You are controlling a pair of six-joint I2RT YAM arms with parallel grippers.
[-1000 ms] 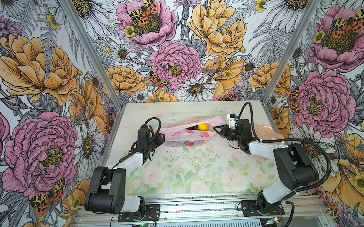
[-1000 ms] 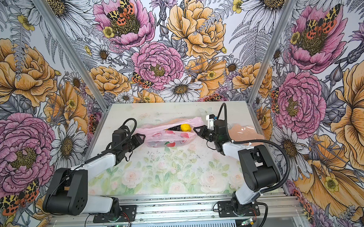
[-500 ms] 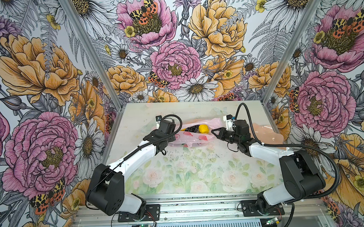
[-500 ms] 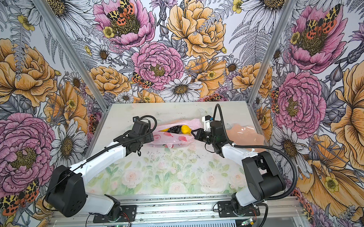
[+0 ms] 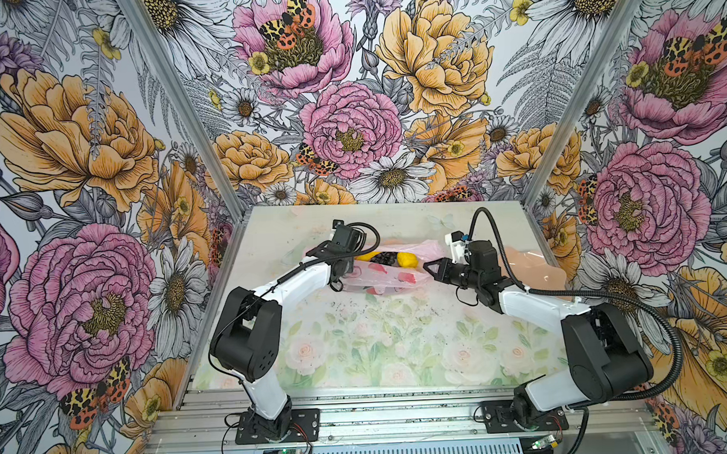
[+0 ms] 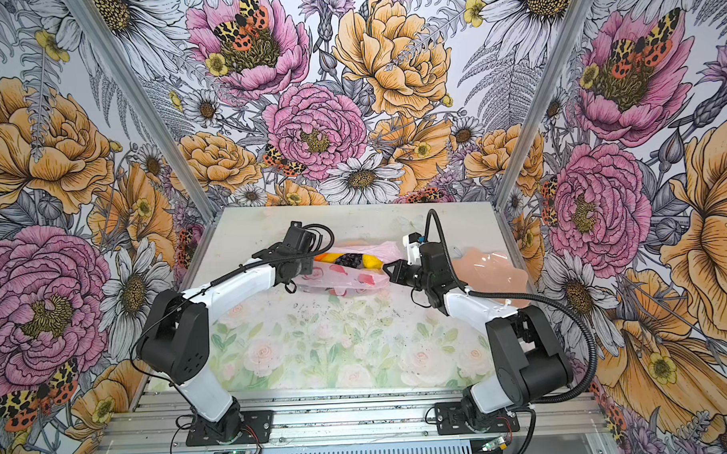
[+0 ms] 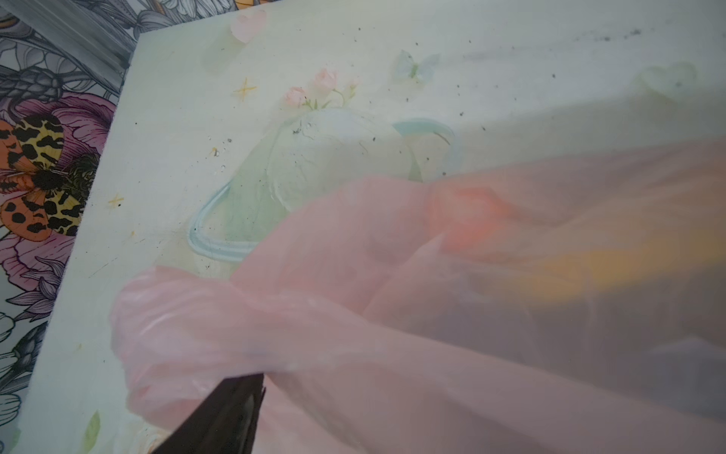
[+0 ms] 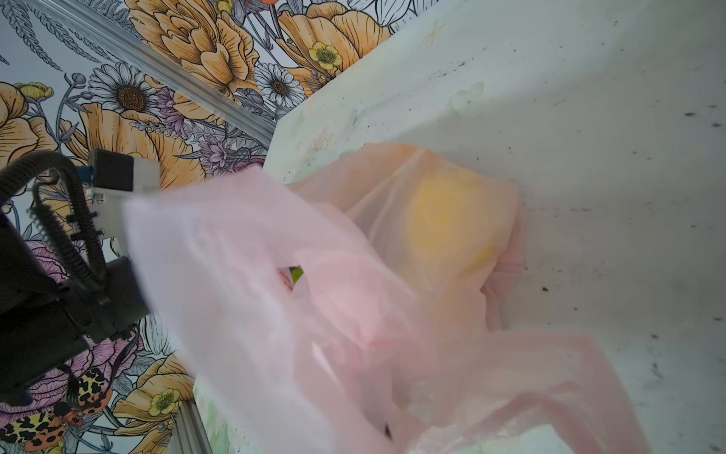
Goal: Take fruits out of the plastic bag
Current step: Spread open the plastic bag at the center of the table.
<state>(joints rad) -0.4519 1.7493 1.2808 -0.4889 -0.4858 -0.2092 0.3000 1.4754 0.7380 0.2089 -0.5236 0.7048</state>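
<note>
The pink plastic bag (image 5: 380, 277) (image 6: 338, 279) lies at the back middle of the table, its mouth open upward. In the mouth lie a yellow banana (image 5: 363, 256), a dark grape bunch (image 5: 383, 258) and a yellow lemon (image 5: 408, 259). My left gripper (image 5: 349, 274) is pushed against the bag's left end. In the left wrist view only one dark finger (image 7: 235, 408) shows; film covers the rest. Blurred orange and yellow fruits (image 7: 589, 267) show through it. My right gripper (image 5: 430, 269) is shut on the bag's right end. Film fills the right wrist view, with a yellow fruit (image 8: 444, 220) behind it.
A peach-coloured scalloped dish (image 5: 533, 263) (image 6: 492, 269) sits at the back right, behind my right arm. The table's left edge (image 7: 98, 196) lies close to the bag's left end. The booth's flowered walls close the table in on three sides.
My left arm has turned its wrist and risen a little at the bag's left end. The right gripper has barely moved at the bag's right end.
</note>
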